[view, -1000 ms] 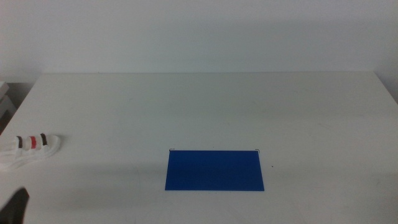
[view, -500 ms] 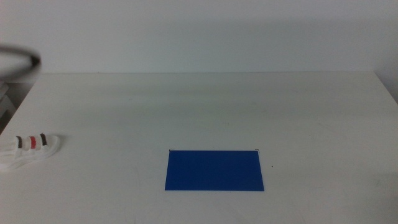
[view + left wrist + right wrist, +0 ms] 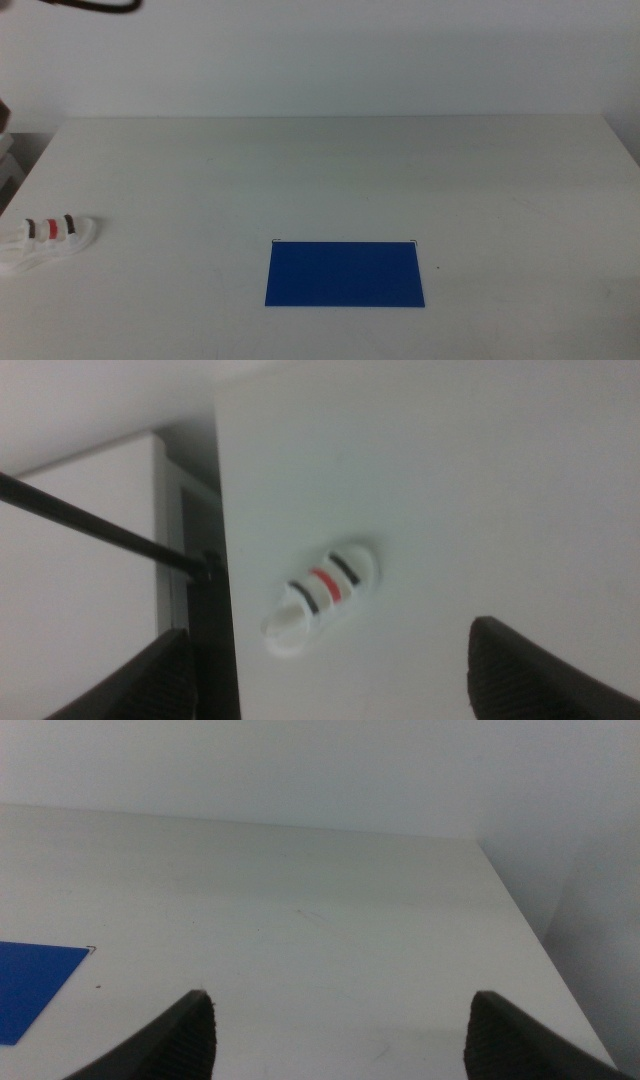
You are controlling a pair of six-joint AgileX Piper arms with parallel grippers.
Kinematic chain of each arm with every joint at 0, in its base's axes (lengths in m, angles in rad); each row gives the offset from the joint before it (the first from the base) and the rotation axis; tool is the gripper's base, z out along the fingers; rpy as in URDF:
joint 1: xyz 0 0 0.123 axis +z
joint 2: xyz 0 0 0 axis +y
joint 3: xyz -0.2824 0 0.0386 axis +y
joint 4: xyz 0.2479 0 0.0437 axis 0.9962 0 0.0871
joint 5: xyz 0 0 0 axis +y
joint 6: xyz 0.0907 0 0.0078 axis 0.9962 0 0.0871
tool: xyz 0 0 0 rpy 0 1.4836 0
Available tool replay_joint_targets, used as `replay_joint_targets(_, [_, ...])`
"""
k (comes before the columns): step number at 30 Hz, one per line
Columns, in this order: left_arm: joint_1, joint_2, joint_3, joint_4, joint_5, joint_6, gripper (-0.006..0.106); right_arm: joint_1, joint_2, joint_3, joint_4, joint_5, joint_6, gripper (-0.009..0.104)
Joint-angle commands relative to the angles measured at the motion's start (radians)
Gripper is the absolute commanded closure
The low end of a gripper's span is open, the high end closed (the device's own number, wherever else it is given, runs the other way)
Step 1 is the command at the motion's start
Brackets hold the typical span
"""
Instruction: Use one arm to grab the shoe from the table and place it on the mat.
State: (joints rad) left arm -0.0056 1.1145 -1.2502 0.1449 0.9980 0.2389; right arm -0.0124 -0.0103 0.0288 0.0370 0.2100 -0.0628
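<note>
The shoe [image 3: 47,239], white with black, red and black straps, lies on the table [image 3: 330,170] at its far left edge. The blue mat [image 3: 345,273] lies flat near the front middle, well to the right of the shoe. In the left wrist view my left gripper [image 3: 328,645] hangs high above the shoe [image 3: 320,598], jaws wide open and empty. My right gripper [image 3: 340,998] is open and empty over the table's right part, with a corner of the mat [image 3: 30,985] in its view. Neither gripper shows in the middle view.
A black cable [image 3: 95,5] crosses the top left corner of the middle view. In the left wrist view a black rod [image 3: 100,525] and a white cabinet [image 3: 80,580] stand beside the table's left edge, close to the shoe.
A dark arm part at the bottom left corner has left the middle view. The cable has risen to the top left corner. The shoe and the mat have not moved.
</note>
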Motion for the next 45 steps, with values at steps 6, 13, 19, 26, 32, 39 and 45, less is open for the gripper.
replay_joint_targets(6, [0.0, 0.157, -0.141, 0.044, 0.09, 0.166, 0.007, -0.002, -0.026, 0.005, -0.009, -0.076, -0.008, 0.031])
replay_joint_targets(13, [0.123, 0.278, -0.228, -0.089, 0.174, 0.459, 0.007, -0.002, -0.026, 0.005, -0.009, -0.076, -0.008, 0.031])
replay_joint_targets(19, [0.243, 0.396, -0.237, -0.161, 0.214, 0.621, 0.007, -0.002, -0.026, 0.005, -0.009, -0.076, -0.008, 0.031])
replay_joint_targets(26, [0.29, 0.532, -0.237, -0.17, 0.182, 0.758, 0.007, -0.002, -0.026, 0.005, -0.009, -0.076, -0.008, 0.031])
replay_joint_targets(32, [0.289, 0.632, -0.237, -0.181, 0.102, 0.717, 0.007, -0.002, -0.026, 0.005, -0.009, -0.076, -0.008, 0.031])
replay_joint_targets(39, [0.289, 0.744, -0.237, -0.18, 0.072, 0.734, 0.007, -0.002, -0.026, 0.005, -0.009, -0.076, -0.008, 0.031])
replay_joint_targets(45, [0.288, 0.819, -0.237, -0.18, 0.02, 0.763, 0.007, -0.002, -0.026, 0.005, -0.009, -0.076, -0.008, 0.031])
